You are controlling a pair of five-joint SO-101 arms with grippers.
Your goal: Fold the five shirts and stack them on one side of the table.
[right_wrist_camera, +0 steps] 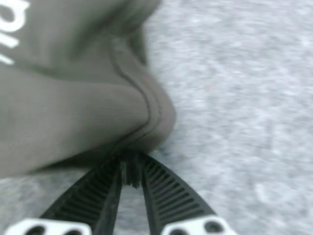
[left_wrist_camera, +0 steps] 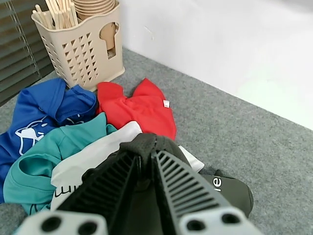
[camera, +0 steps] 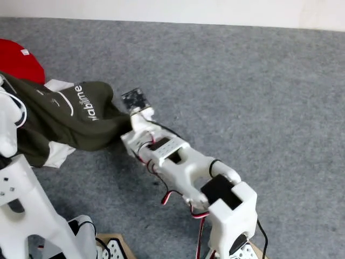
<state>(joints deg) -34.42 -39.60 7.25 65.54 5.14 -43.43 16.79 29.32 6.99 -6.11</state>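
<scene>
Olive shirt [camera: 70, 121], middle left of the high view, clenched at two edges by left gripper [left_wrist_camera: 145, 152] and right gripper [right_wrist_camera: 131, 164]; the right's shallow hem pinch may slip once the cloth is drawn taut.

Office-like room: window blinds [left_wrist_camera: 19, 44], white wall [left_wrist_camera: 220, 39], basket [left_wrist_camera: 83, 54] of cups [left_wrist_camera: 95, 6].

Olive shirt [camera: 70, 116], white lettering: bunched, draped over white shirt [left_wrist_camera: 98, 149]. Red shirt [left_wrist_camera: 142, 105] crumpled just behind. Teal shirt [left_wrist_camera: 54, 147] touching white one. Blue shirt [left_wrist_camera: 44, 110] crumpled, touching teal and red.
</scene>
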